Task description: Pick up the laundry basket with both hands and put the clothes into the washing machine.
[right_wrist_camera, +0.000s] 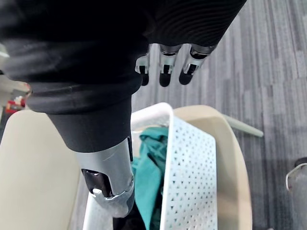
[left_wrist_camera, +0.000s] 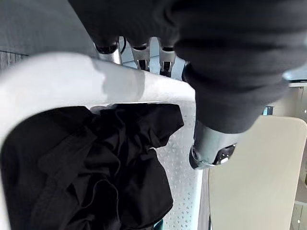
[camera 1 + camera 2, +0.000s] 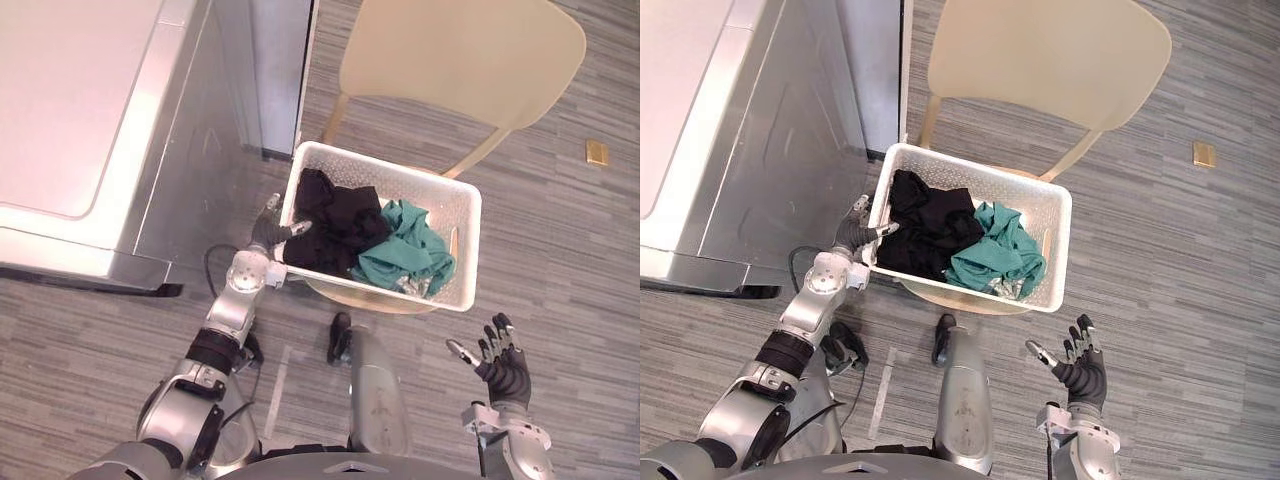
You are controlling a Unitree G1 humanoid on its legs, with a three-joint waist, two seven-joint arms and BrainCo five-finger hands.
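Left hand (image 3: 272,232) open at the laundry basket's short end; right hand (image 3: 505,368), fingers spread, hung well apart from the basket's opposite end, clothes (image 3: 350,225) inside, basket on the chair (image 3: 460,50)

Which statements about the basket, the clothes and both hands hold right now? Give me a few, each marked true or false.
1. The laundry basket sits on the chair. True.
2. The right hand grips the basket's rim. False: it hovers open, apart from the basket, nearer the robot.
3. The left hand is at the basket's rim, on the side where the black clothes lie. True.
4. The basket is empty. False: it holds black clothes and teal clothes.
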